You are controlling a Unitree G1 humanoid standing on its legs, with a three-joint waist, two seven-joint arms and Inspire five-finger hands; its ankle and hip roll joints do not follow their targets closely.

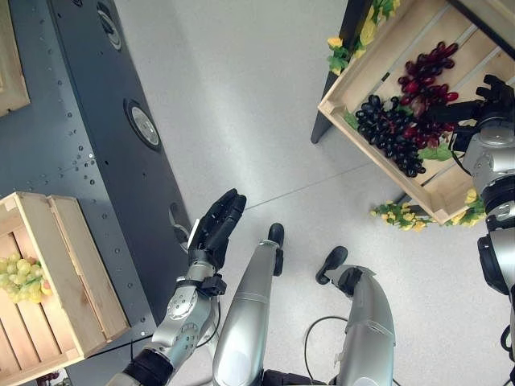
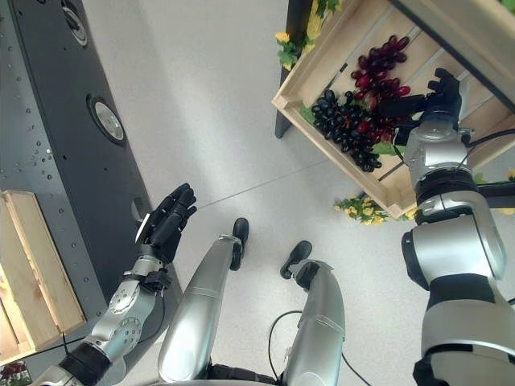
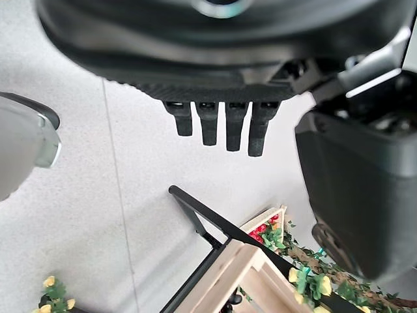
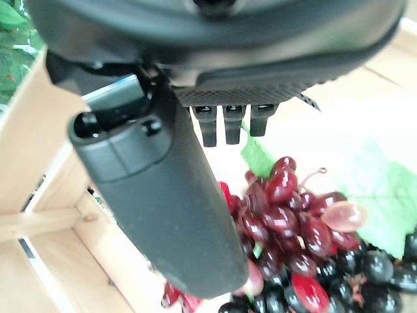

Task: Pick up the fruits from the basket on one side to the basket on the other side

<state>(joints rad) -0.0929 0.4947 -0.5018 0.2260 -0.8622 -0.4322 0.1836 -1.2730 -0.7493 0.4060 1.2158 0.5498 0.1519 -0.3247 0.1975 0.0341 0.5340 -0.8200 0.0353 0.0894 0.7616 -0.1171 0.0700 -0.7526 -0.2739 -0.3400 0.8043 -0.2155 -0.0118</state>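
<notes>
While green grapes (image 1: 19,278) already lie in our left crate (image 1: 80,281), our right hand (image 1: 483,104) hovers, fingers straight, over red grapes (image 1: 426,76) and black grapes (image 1: 390,133); left hand (image 1: 216,227) relaxed, empty.

Right crate (image 1: 354,84): pale, unpainted wood, slatted, grain faint. Inside it, black grapes (image 1: 390,129), a near-black, blue-black bunch; red grapes (image 1: 426,76), dark wine-red, a few berries brighter crimson, one pinkish and translucent in the right wrist view. Green leaves (image 1: 438,153) among the bunches. Yellow flowers (image 1: 394,213) with green foliage trim the crate's edges.

Left crate (image 1: 76,273): same pale wood. Green grapes (image 1: 20,277) in it, yellow-green, one berry tinged orange.

Floor (image 1: 241,96): light grey, finely speckled, one thin pale line across it.

Dark panel (image 1: 80,121): charcoal, dotted with small silver rivets, round silver-rimmed insets.

Both hands matt black: left hand (image 1: 216,227), right hand (image 2: 434,95).
</notes>
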